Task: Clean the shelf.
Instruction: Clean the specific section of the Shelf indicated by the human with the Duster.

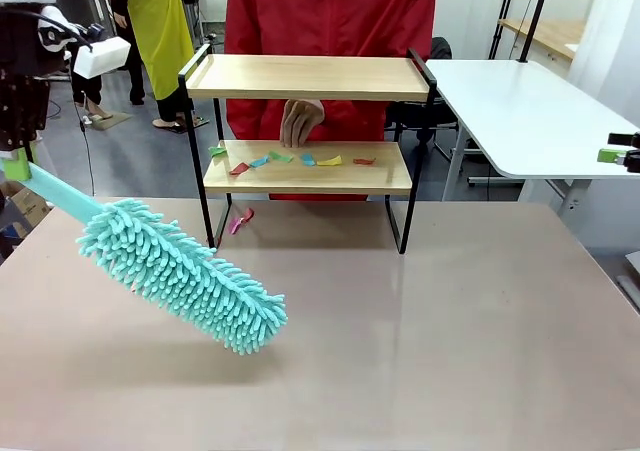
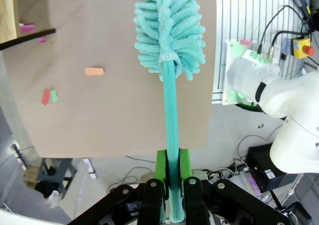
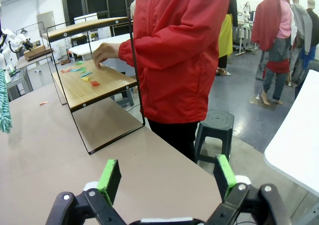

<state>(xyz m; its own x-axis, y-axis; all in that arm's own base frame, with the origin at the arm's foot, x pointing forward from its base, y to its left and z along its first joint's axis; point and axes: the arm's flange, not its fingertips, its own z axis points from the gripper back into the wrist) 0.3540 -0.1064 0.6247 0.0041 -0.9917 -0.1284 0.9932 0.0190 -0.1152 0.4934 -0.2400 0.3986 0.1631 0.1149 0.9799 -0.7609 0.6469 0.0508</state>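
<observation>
The shelf (image 1: pixel 305 76) stands at the table's far middle, with several coloured paper scraps (image 1: pixel 290 159) lying on its lower board. A person's hand (image 1: pixel 300 121) reaches over that board from behind. My left gripper (image 2: pixel 172 167) is shut on the thin handle of a teal fluffy duster (image 1: pixel 180 271), whose head hangs low over the table, left of the shelf and nearer to me. At the far left the left gripper (image 1: pixel 15 166) shows a green pad. My right gripper (image 3: pixel 168 180) is open and holds nothing, off the table's right side; the shelf (image 3: pixel 94 85) is far ahead of it.
A pink scrap (image 1: pixel 240 219) lies on the table under the shelf. More scraps (image 2: pixel 93 71) lie on the table in the left wrist view. A white table (image 1: pixel 520 111) stands at the back right, and a dark stool (image 3: pixel 217 122) beside the person in the red jacket (image 3: pixel 174 50).
</observation>
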